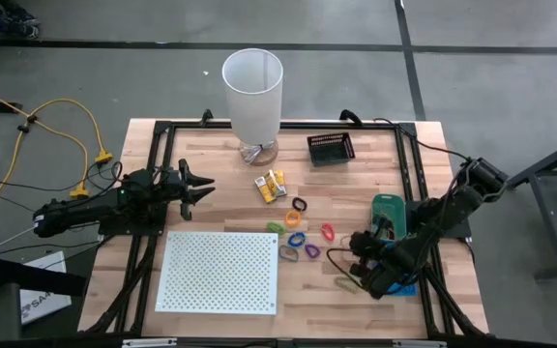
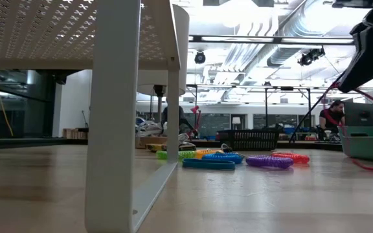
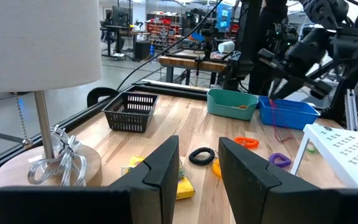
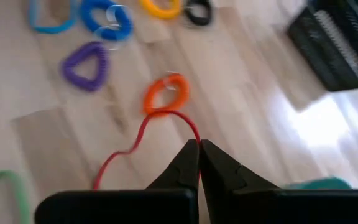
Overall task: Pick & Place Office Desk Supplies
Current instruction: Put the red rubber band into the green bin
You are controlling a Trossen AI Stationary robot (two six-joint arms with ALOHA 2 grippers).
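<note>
The left gripper (image 1: 204, 186) hangs over the left side of the table, fingers parted with nothing between them, pointing toward the yellow-orange packets (image 1: 271, 186). Near of it the white perforated board (image 1: 220, 272) stands on its legs. At the far edge is the tall white cylinder (image 1: 253, 93) on a round base, and just near of that base lie the packets.

Right of the board's far corner the coloured loops are scattered on the wood — a black loop (image 1: 300, 205) farthest, then a green loop (image 1: 275, 227), a blue loop (image 1: 296, 238), a purple loop (image 1: 311, 251) and an orange-red loop (image 1: 328, 232), close together but mostly apart. A black basket (image 1: 331, 148) sits at the far side, right of the cylinder.

The right gripper (image 4: 199, 163) hovers over the table's right side, beside a teal tray (image 1: 389, 206) and above a blue tray (image 3: 288, 112). Its fingers are pressed together on a thin red rubber band (image 4: 143, 138), which trails from the tips in a loose curve — its far bend passing just beside the orange-red loop.
</note>
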